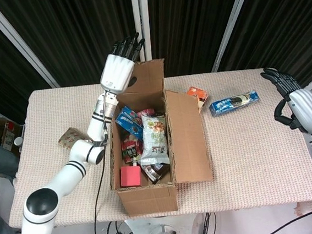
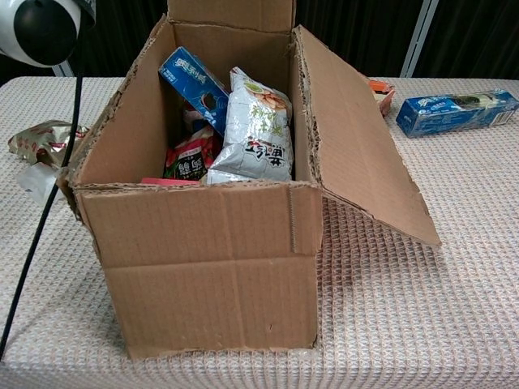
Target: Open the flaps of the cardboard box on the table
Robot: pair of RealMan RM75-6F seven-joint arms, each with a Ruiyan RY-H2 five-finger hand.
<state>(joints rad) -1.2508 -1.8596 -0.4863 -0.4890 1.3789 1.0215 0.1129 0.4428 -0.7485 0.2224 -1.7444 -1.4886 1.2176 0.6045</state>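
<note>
The cardboard box [image 1: 152,197] [image 2: 211,267] stands at the table's front middle with snack packs inside. Its far flap [image 1: 148,76] [image 2: 231,14] stands upright. The right flap [image 1: 188,139] [image 2: 357,162] slopes outward and down to the right. My left hand [image 1: 119,68] is raised above the box's far left corner, fingers straight and apart, beside the upright flap and holding nothing. My right hand [image 1: 295,103] hovers at the table's right edge, fingers close together, empty. The chest view shows only a part of the left arm [image 2: 40,28].
A blue biscuit pack [image 1: 233,103] [image 2: 454,112] and an orange carton [image 1: 197,97] [image 2: 378,91] lie right of the box. A crumpled snack bag [image 1: 72,140] [image 2: 45,138] lies to its left. A black cable [image 2: 49,194] hangs from the left arm.
</note>
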